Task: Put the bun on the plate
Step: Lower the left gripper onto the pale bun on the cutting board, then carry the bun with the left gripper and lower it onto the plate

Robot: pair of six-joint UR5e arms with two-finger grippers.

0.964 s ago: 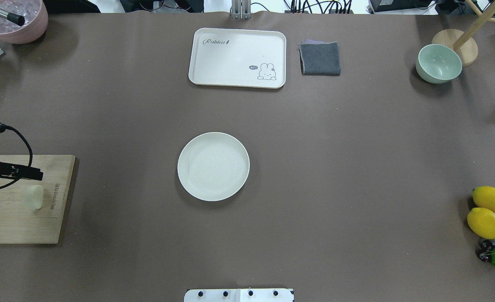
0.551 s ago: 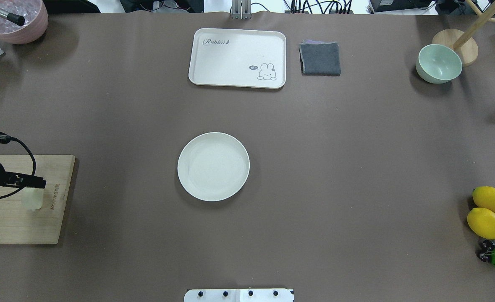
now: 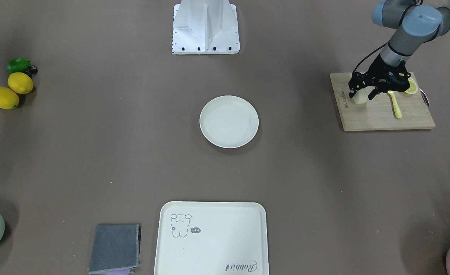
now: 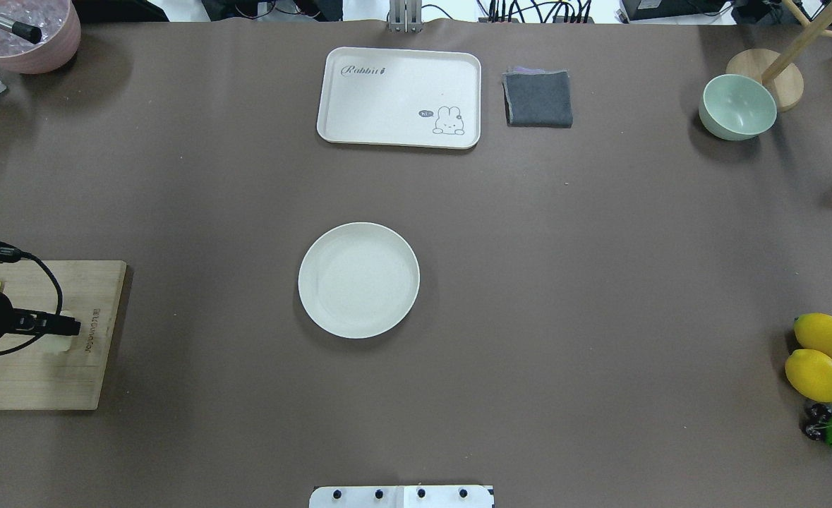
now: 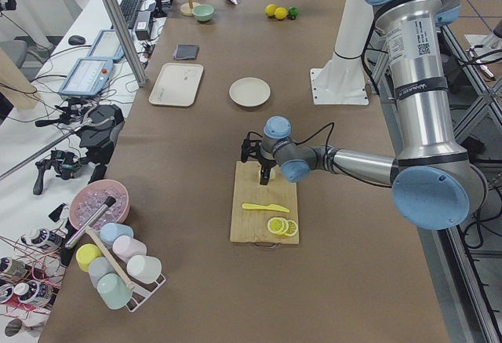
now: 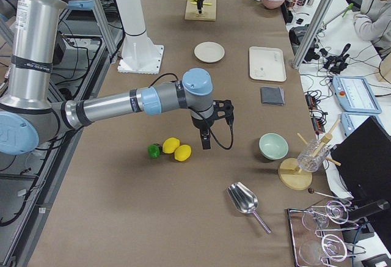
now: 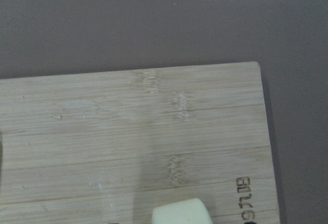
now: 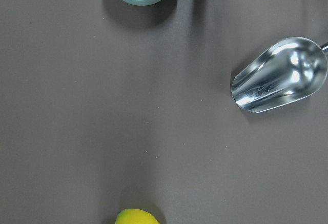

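Observation:
The bun (image 3: 359, 100) is a small pale lump near the inner edge of a wooden cutting board (image 3: 381, 116), and its top shows at the bottom of the left wrist view (image 7: 179, 212). My left gripper (image 3: 361, 95) is directly over it, open, with one finger on each side. From overhead the left gripper (image 4: 63, 329) hides most of the bun (image 4: 56, 345). The plate (image 4: 358, 280) lies bare at the table's middle, well away from the board. My right gripper (image 6: 205, 140) appears only in the exterior right view, beside the lemons; it is open.
On the cutting board (image 4: 34, 381) are a yellow knife (image 3: 395, 106) and lemon slices (image 3: 412, 88). At the table's far side are a cream tray (image 4: 399, 97), a grey cloth (image 4: 538, 99) and a green bowl (image 4: 737, 107). Two lemons (image 4: 818, 356) and a metal scoop (image 8: 279, 75) lie on the right.
My left gripper has moved down the overhead view along the board, from beside the bun to right over it, and now covers most of the bun. Nothing else has moved.

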